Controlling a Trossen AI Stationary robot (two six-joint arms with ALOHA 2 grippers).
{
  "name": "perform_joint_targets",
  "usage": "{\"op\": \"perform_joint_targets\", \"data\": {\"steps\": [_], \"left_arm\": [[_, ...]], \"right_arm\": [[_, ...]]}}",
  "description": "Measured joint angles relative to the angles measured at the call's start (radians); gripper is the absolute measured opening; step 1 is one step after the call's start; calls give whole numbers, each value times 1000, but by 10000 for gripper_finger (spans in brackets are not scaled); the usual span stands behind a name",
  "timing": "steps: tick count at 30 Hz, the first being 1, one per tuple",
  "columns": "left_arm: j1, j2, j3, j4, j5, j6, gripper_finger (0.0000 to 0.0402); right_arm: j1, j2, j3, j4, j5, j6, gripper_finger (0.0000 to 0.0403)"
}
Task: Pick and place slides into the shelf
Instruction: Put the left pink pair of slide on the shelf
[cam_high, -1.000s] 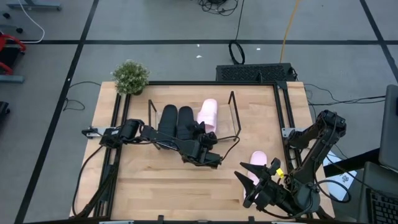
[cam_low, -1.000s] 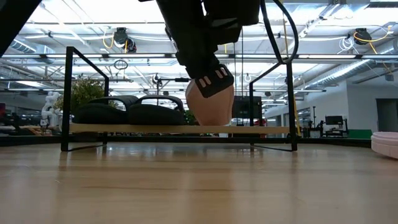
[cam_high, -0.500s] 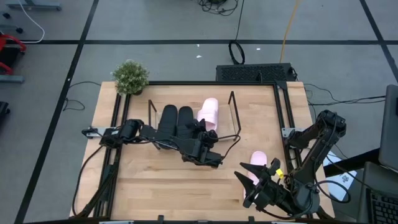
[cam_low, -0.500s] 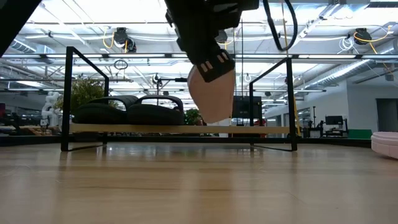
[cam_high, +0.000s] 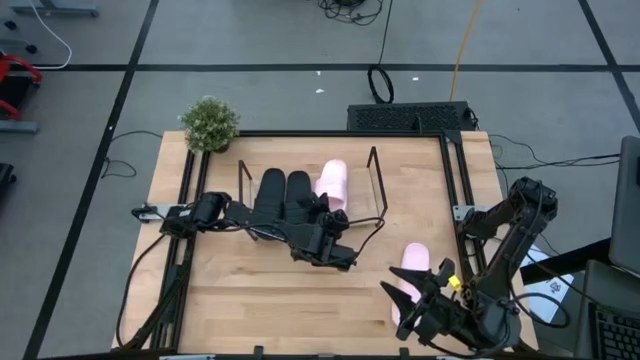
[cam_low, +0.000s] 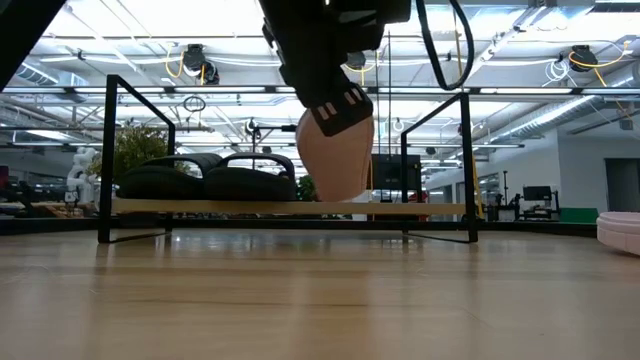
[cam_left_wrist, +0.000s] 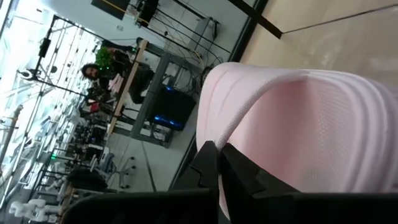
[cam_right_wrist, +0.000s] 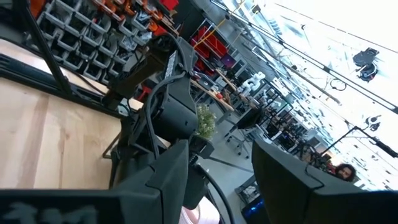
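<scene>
The shelf (cam_high: 378, 182) is a black wire rack with a wooden base (cam_low: 200, 208). Two black slides (cam_high: 284, 193) lie side by side in its left part. My left gripper (cam_high: 325, 212) reaches in from the table's left and is shut on a pink slide (cam_high: 333, 183), which it holds over the shelf's right part. The second pink slide (cam_high: 412, 262) lies flat on the table to the right. My right gripper (cam_high: 405, 300) hangs open just on that slide's near side and touches nothing. My left gripper pinches the pink slide at its near end (cam_left_wrist: 249, 134) between its two fingers (cam_left_wrist: 205, 163), coming level from the table's near left. The slide is lifted and tilted, its lower end (cam_low: 335, 195) just above the shelf's wooden base; whether it touches the base I cannot tell.
A potted plant (cam_high: 210, 124) stands at the table's far left corner. Black rails run along the table's left and right edges. Bare wood lies between the shelf and the near edge (cam_high: 260, 300). The shelf's right end wire (cam_low: 468, 160) stands close to the held slide.
My left gripper lifted and tipped the pink slide slightly. My right gripper drew back slightly toward the near edge and stayed open.
</scene>
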Motion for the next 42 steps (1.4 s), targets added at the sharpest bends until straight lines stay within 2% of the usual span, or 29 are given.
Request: {"op": "perform_joint_targets", "data": {"steps": [9,18,42], "left_arm": [[0,0,0,-40,-1,-1,0],[-2,0,-1,-128,29,-98,0],[5,44,-1,12,135,-37,0]], "right_arm": [[31,0,0,0,0,17,169],[50,0,0,0,0,18,169],[51,0,0,-8,0,33,169]]}}
